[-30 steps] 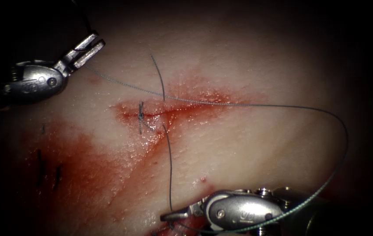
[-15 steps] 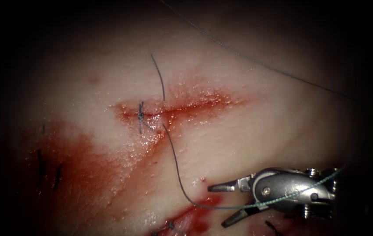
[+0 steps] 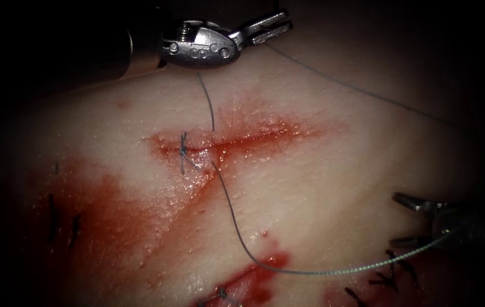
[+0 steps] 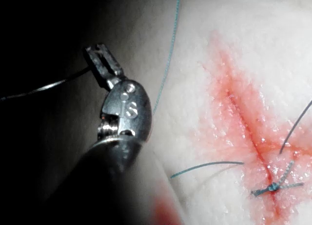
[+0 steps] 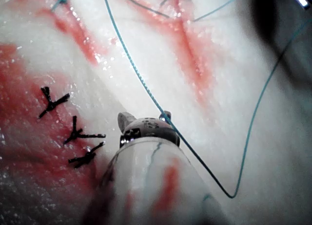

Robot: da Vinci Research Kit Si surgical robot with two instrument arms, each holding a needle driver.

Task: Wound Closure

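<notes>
Tissue (image 3: 322,187): one cut (image 3: 236,139) runs left to right across the middle, wet with red fluid (image 3: 111,210).

Stitches: one knot (image 3: 183,150) is tied at the cut's left end. A second pass of thread (image 3: 228,204) crosses the cut just right of it, not yet tied. The cut's right stretch lies unstitched. By this showing the closure is early, with most of the cut left.

Left tool (image 3: 265,27): far side, above the cut. Its jaws are closed on the needle, seen also in the left wrist view (image 4: 102,64).

Right tool (image 3: 415,222): near right, well apart from the cut. Its jaws are spread and hold nothing, and the thread trails past them.

Needle: in the left tool's jaws.

Old dark stitches (image 3: 393,273): near right.
</notes>
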